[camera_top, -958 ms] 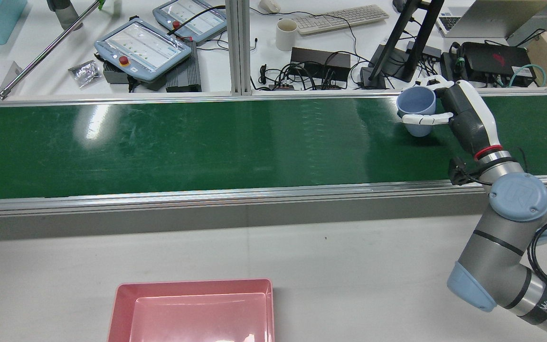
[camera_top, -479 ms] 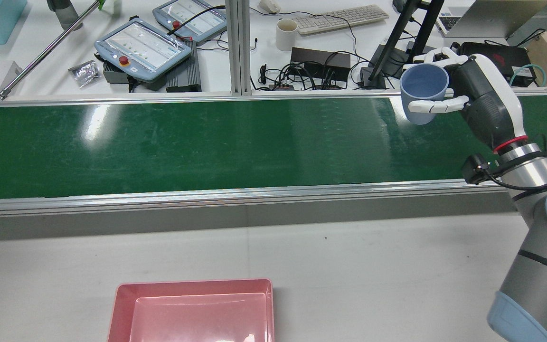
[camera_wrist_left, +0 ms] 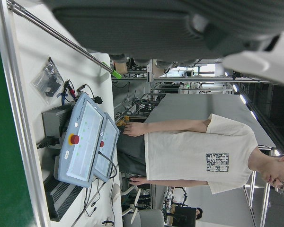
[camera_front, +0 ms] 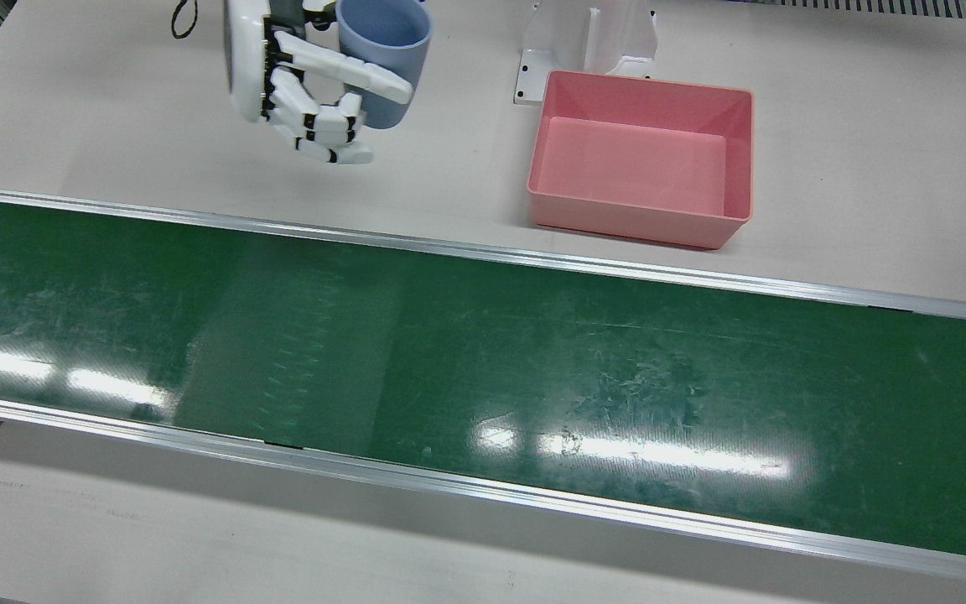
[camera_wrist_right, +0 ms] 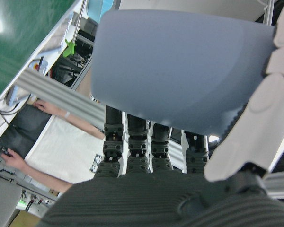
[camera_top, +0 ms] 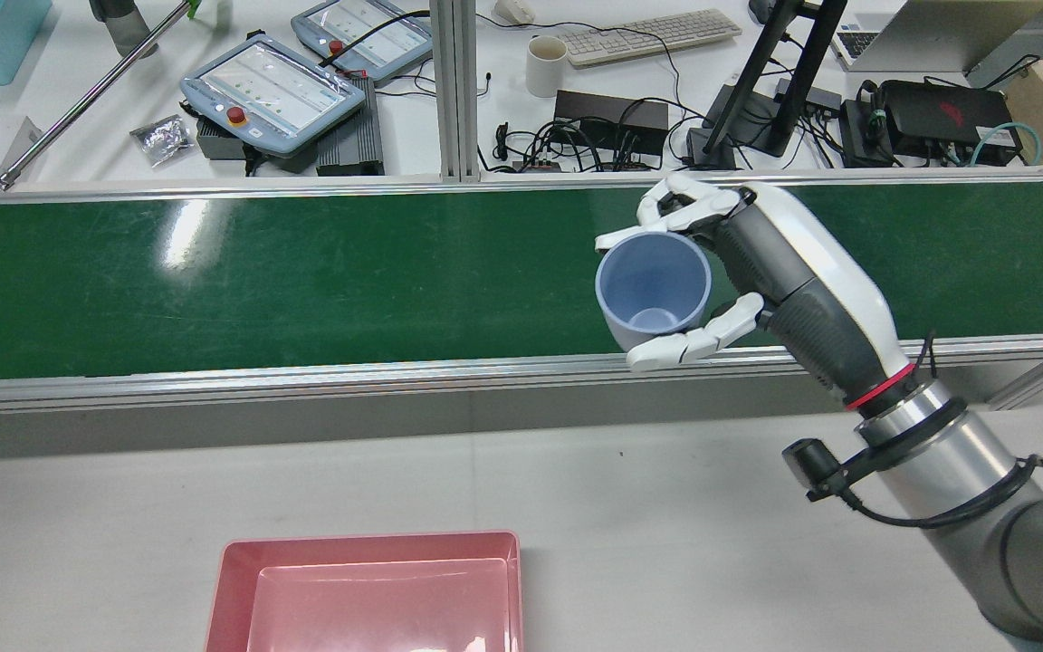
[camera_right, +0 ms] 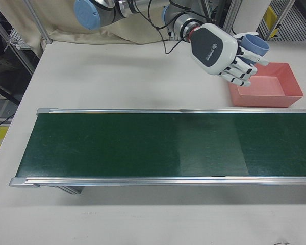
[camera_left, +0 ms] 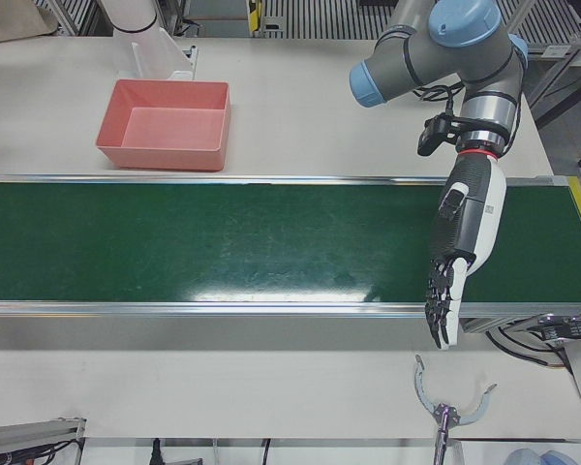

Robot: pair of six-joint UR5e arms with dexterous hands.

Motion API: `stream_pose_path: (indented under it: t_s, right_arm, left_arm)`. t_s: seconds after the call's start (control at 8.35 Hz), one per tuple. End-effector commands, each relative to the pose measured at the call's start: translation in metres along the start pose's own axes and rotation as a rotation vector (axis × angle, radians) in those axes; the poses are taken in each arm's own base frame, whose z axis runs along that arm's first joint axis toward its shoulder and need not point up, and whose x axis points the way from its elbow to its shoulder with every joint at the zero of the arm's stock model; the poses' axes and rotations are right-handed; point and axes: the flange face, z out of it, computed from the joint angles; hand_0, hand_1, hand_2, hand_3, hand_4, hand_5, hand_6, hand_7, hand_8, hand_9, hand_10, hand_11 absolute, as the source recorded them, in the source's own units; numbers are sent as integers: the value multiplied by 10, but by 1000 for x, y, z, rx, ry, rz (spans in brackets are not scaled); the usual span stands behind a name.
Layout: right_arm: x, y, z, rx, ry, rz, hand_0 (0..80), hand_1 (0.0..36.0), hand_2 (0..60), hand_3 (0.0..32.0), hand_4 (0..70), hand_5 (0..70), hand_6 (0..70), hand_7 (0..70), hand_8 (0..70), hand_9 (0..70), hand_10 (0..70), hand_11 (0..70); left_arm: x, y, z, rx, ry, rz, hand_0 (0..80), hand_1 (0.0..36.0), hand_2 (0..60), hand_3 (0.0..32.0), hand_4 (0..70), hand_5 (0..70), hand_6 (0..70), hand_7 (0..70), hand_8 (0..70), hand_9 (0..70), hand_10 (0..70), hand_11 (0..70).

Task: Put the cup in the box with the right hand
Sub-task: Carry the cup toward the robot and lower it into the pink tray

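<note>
Cup (camera_top: 653,290) held aloft in the right robot hand (camera_top: 757,263) — pink box (camera_top: 368,593) well apart, bare table (camera_top: 666,507) between.

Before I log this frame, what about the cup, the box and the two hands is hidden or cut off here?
- Box: rear view, near end cut off by the bottom edge.
- Cup: right hand view, rim and inside unseen; fingers cover its far side.
- Right hand: front view, wrist cut off by the top edge.
- Left hand: left-front view shows its palm side, back mostly hidden.

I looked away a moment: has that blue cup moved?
Yes. In the rear view the blue cup has come from the green belt's far edge toward its near rail, leftward.
</note>
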Motion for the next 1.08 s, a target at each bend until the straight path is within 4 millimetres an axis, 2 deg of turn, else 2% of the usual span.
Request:
stream_pose_path:
  t_s: [0.0,0.12,0.24,0.36,0.48,0.6,0.72,0.84,0.96]
  right_arm:
    - [114,88,-27,-97,105,-27,470,116,359,0,700,39,315,700,386,633,318,444]
    - [150,101,-34,-123,118,-29,466,107,355,0,700,38,305,700,381,630,342,472]
    - [186,105,-36,-132,133,-40,465,109,359,0,700,37,298,700,369,617,334,462]
    - [210,112,-36,-139,139,-27,466,109,356,0,700,36,294,700,361,609,329,455]
    - [215,115,-38,-142,138,-4,463,103,348,0,700,33,288,700,348,594,324,449]
    - [217,113,-38,-140,140,-5,462,73,275,0,700,26,274,700,324,570,313,433]
    - [220,112,-39,-136,147,11,399,0,38,0,700,2,236,700,224,462,219,302]
    - [228,114,-37,-136,155,19,174,0,35,0,616,0,165,700,107,291,128,173]
    - [233,119,-36,-137,158,21,79,0,60,0,514,0,132,646,70,220,87,114]
  left_arm:
    - [0,0,0,2,-1,0,0,0,0,0,0,0,0,0,0,0,0,0]
    - [0,0,0,0,-1,0,0,0,0,0,0,0,0,0,0,0,0,0]
    - [0,0,0,0,-1,0,0,0,0,0,0,0,0,0,0,0,0,0]
    - [1,0,0,0,1,0,0,0,0,0,0,0,0,0,0,0,0,0]
    - [1,0,0,0,1,0,0,0,0,0,0,0,0,0,0,0,0,0]
    - [1,0,0,0,1,0,0,0,0,0,0,0,0,0,0,0,0,0]
    - [0,0,0,0,-1,0,0,0,0,0,0,0,0,0,0,0,0,0]
    - [0,0,0,0,-1,0,0,0,0,0,0,0,0,0,0,0,0,0]
    - [0,0,0,0,-1,0,0,0,0,0,0,0,0,0,0,0,0,0]
